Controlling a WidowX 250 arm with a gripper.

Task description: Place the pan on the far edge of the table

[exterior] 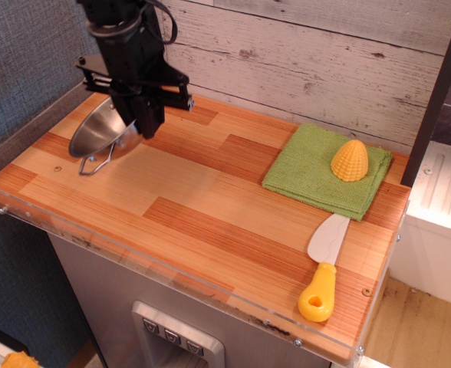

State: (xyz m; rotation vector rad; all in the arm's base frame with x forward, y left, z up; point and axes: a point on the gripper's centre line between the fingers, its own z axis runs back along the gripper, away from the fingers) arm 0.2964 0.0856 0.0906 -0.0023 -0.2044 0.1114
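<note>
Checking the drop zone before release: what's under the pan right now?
Bare wood table shows below the tilted pan held by the gripper. The patch straight beneath the bowl and gripper is covered from this view.

Lit evenly, fairly bright, warm tone. Soft shadows only, faint one under pan [101,132] at upper left. Mild glare on clear rim of table [210,222] along lower edge. Sharp at centre; slight motion blur on gripper [145,115].
</note>
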